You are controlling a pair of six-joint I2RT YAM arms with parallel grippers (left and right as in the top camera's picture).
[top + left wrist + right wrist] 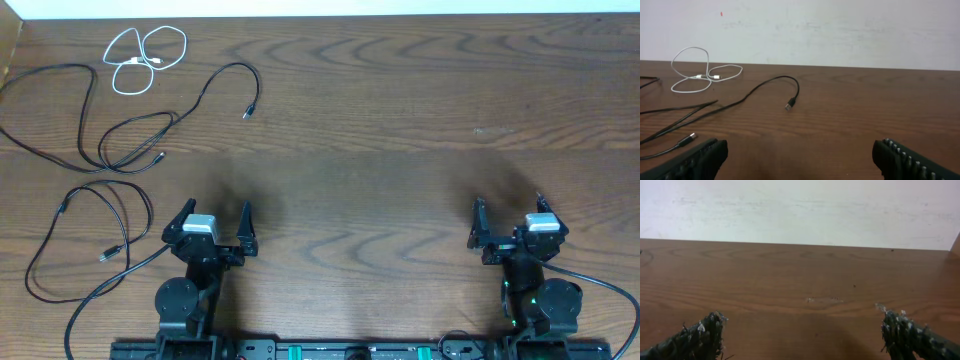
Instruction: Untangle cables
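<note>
Both pincers, left (213,217) and right (509,209), are gaping wide at eight and four o'clock, holding nothing. The cables are lying toward ten o'clock on the desk (400,130): white cable (145,55) coiled, black cables (120,140) sprawling separately, seemingly already untangled.

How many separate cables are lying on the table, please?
3, as far as visible: a thin white looped cable at the far left; a long black cable below it; another black cable beside the left arm. Overlaps may hide more.
</note>
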